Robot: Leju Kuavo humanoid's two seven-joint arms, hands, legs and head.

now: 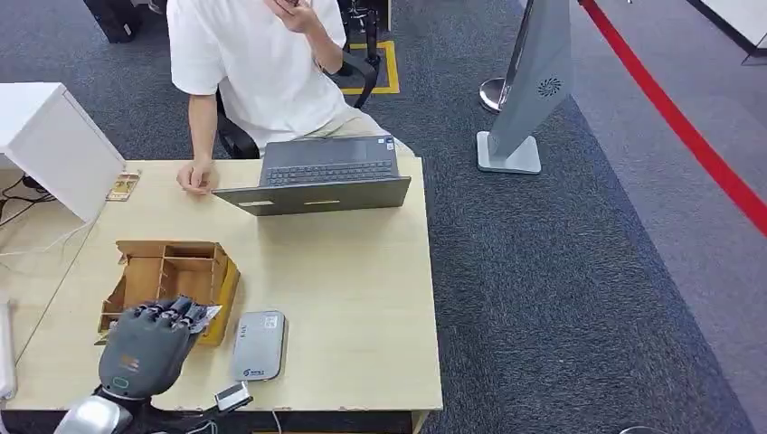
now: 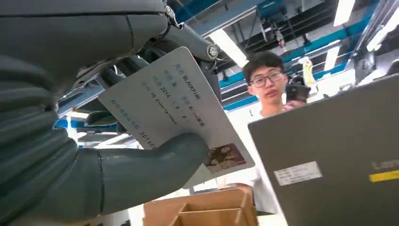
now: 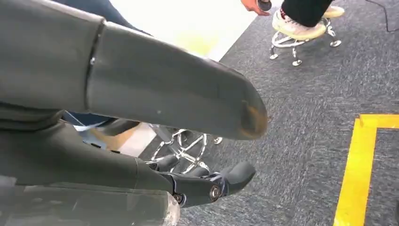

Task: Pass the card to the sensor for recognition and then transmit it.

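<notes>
— So, where was the card [image 2: 174, 110]?
— Pinched in the left hand [image 1: 149, 339] above the cardboard organizer [image 1: 172, 276], just beside the grey sensor [image 1: 260, 345] on the tabletop [image 1: 353, 289].
— Scanned?
— Seemingly not; reading and handover remained. The right hand [image 3: 141, 113] hung empty, fingers apart.

The left hand [image 1: 149, 339] covers most of the card [image 1: 210, 314] from the head view, and the card's small print is readable up close.
</notes>
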